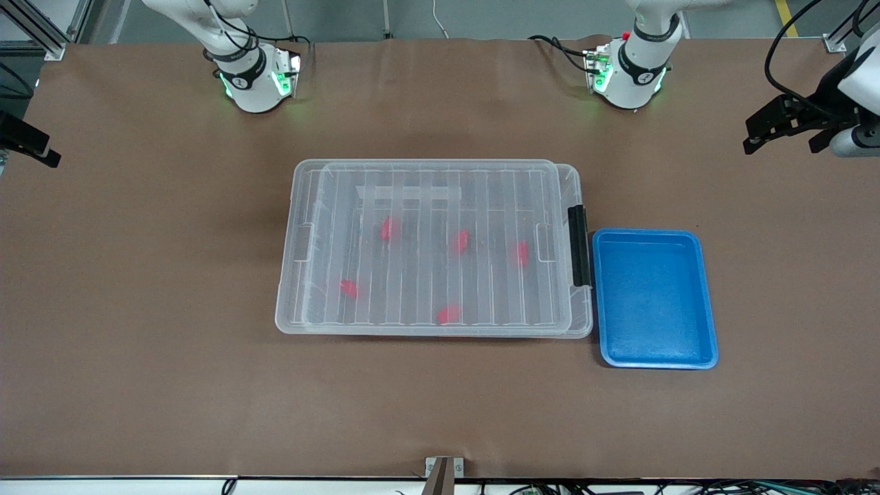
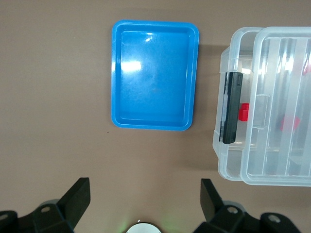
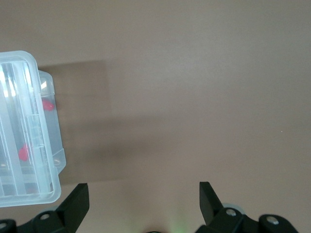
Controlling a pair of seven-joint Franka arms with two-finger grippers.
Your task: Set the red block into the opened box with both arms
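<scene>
The clear box (image 1: 285, 302) lies mid-table with its ribbed lid (image 1: 440, 206) resting on it, slightly shifted, and a black latch bar (image 1: 578, 245) at the end toward the left arm. Several red blocks show through the lid inside, such as one red block (image 1: 460, 240) and another (image 1: 349, 288). The left wrist view shows the box (image 2: 228, 165) and a red block (image 2: 244, 111). The left gripper (image 1: 784, 137) (image 2: 144, 194) hangs open and empty high over its end of the table. The right gripper (image 1: 27, 143) (image 3: 143, 191) hangs open and empty over the other end, with the box (image 3: 56, 145) beside it.
A blue tray (image 1: 653, 234) (image 2: 116, 73) with nothing in it sits beside the box's latch end, toward the left arm's end. The two arm bases (image 1: 251, 82) (image 1: 629, 75) stand farthest from the front camera. Brown table surface surrounds the box.
</scene>
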